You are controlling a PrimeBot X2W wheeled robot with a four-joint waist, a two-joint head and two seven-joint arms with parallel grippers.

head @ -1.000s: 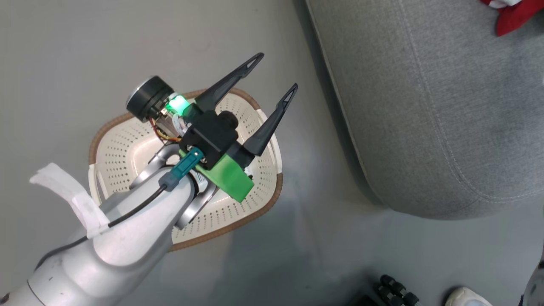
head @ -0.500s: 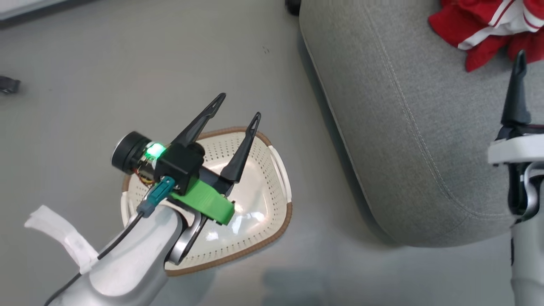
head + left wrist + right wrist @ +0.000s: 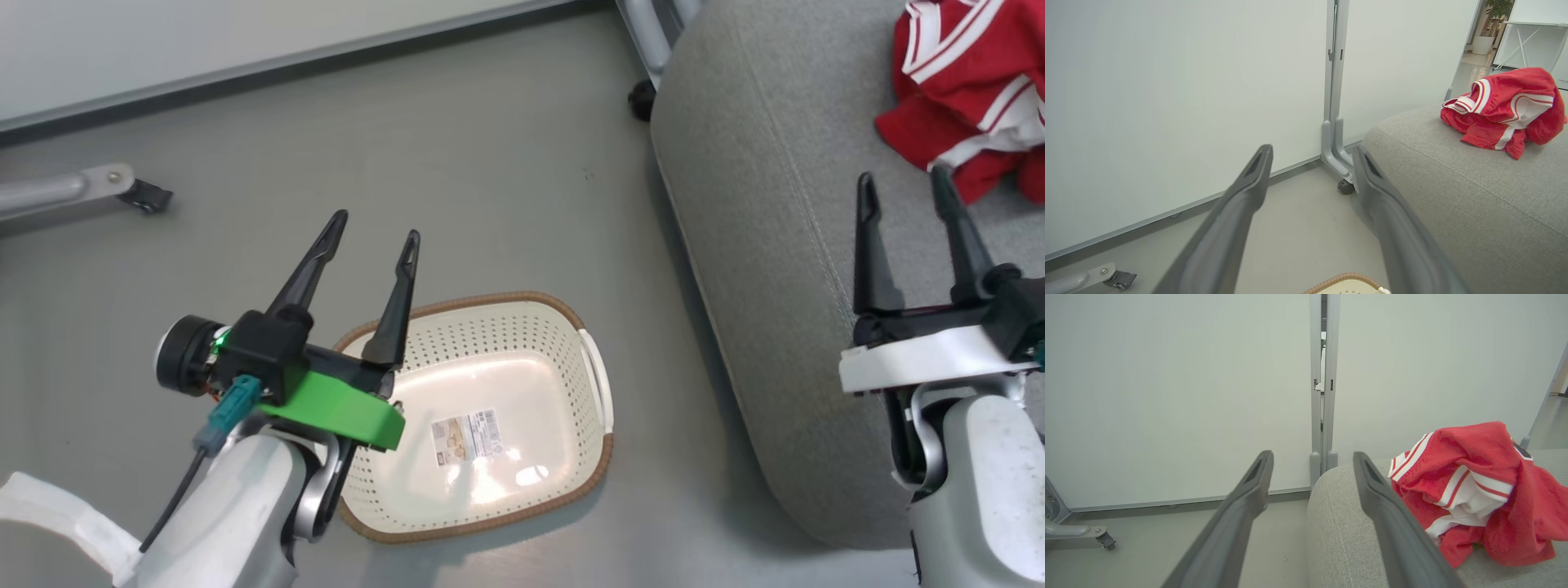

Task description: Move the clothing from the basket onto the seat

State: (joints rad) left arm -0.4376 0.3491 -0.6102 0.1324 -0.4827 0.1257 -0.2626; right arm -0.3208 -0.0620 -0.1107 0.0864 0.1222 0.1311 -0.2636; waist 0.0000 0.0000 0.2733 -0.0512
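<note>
We are judging the carrying step to be over. The basket point(image 3: 506, 331) is sitting on the floor point(image 3: 457, 163) with no garment in it. The clothing point(image 3: 971, 106) is lying in a crumpled red heap with white stripes on the seat point(image 3: 759, 245), toward 2 o'clock from the basket and well apart from it. From the folds we are not managing to tell whether that heap is one garment or two.

Inside the basket we are finding just a small printed label point(image 3: 465, 437) stuck to its glossy bottom. The perforated walls and brown rim are enclosing nothing else.

Our left jaws are standing spread wide and pinching nothing. They are hovering above the basket's 10 o'clock corner, tips pointing to 12 o'clock over the bare floor. Our right jaws are likewise spread and gripping nothing, hanging over the near part of the seat. The clothing is lying close beyond their tips at 1 o'clock, and we are unable to tell whether one tip is brushing the cloth.

As we are reading it, the next move is calling for little. We are expecting to draw both arms back, lifting the right jaws clear so that they are not snagging a fold and dragging the heap toward the seat's edge at 9 o'clock.
</note>
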